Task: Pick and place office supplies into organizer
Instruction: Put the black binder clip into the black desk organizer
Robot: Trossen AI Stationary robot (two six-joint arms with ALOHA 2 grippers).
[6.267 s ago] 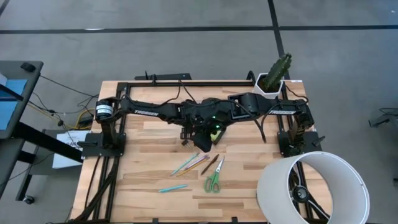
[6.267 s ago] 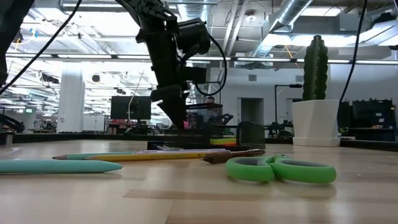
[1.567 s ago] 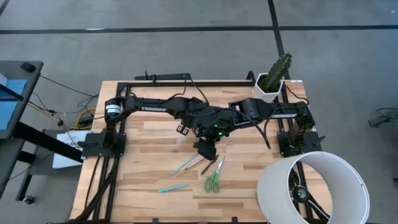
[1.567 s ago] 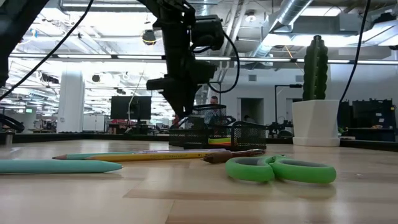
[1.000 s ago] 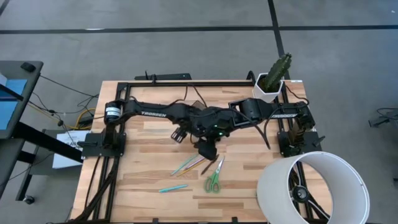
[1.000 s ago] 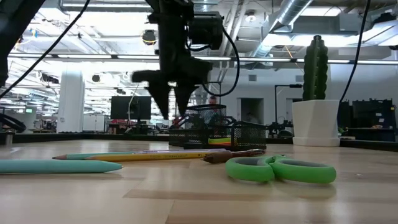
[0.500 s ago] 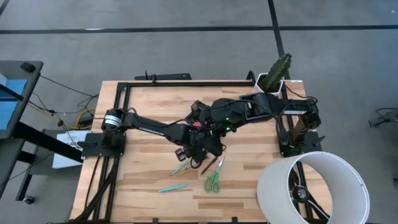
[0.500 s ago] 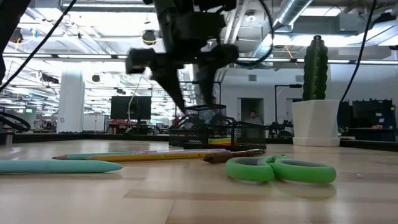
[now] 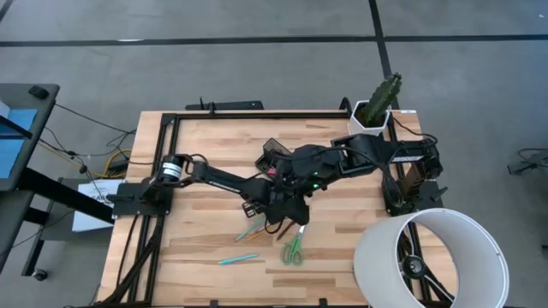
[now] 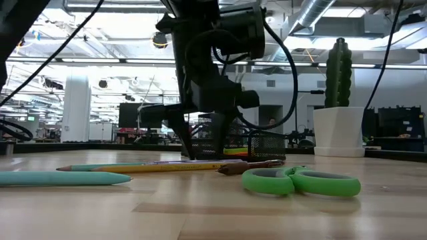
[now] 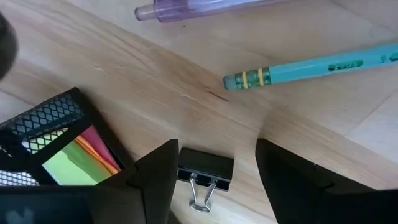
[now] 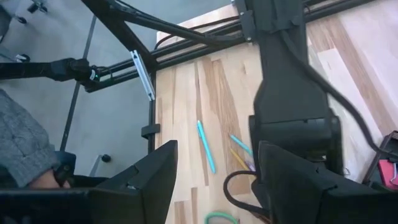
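Observation:
My left gripper (image 11: 217,180) is open and low over the table (image 9: 254,210), next to the black mesh organizer (image 11: 56,134). Its fingers stand on either side of a small black binder clip (image 11: 205,169) that lies on the wood. The organizer holds lime-green and pink sticky notes (image 11: 68,163). A teal pencil (image 11: 311,65) and a clear purple pen (image 11: 205,7) lie just beyond. Green-handled scissors (image 9: 293,248) and a teal pen (image 9: 237,257) lie nearer the front edge. My right gripper (image 12: 214,180) is open and empty, raised behind the left arm (image 9: 272,162).
A white pot with a cactus (image 9: 373,111) stands at the far right corner. A large white cylinder (image 9: 428,257) stands at the near right corner. Both arms cross over the table's middle. A person's grey sleeve (image 12: 25,149) shows beyond the table's edge.
My left gripper has moved from the organizer's left side toward the table's near edge and come down to the tabletop by the pencils, staying open. My right gripper has shifted slightly toward the near edge and risen.

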